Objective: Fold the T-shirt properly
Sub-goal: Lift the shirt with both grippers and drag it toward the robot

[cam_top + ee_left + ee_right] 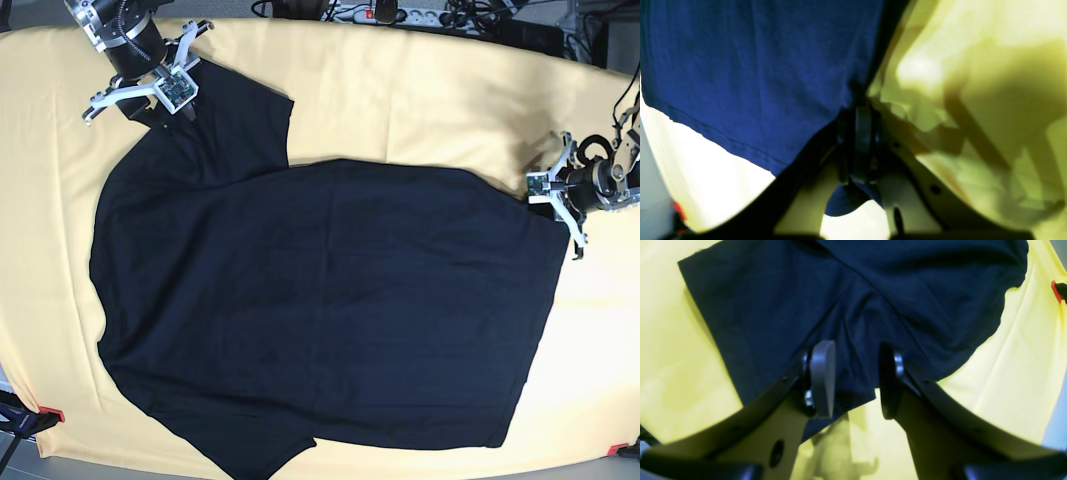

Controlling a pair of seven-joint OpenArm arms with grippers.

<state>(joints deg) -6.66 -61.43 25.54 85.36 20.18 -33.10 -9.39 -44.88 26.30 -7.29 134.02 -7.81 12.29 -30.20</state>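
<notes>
Yellow cloth (400, 90) covers the table

base view looks straight down from overhead; both wrist views sit close over the t-shirt (320, 310).

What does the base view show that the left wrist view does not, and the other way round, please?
Only the base view shows the whole T-shirt spread flat on the yellow cloth, the right gripper at a sleeve, and the cables along the far edge.

Only the left wrist view shows the left gripper up close: its jaws are shut on the T-shirt, a small fold of fabric poking out beneath them, with the stitched hem visible.

Both show the dark T-shirt, the yellow cloth under it and the left gripper at the shirt's edge.
</notes>
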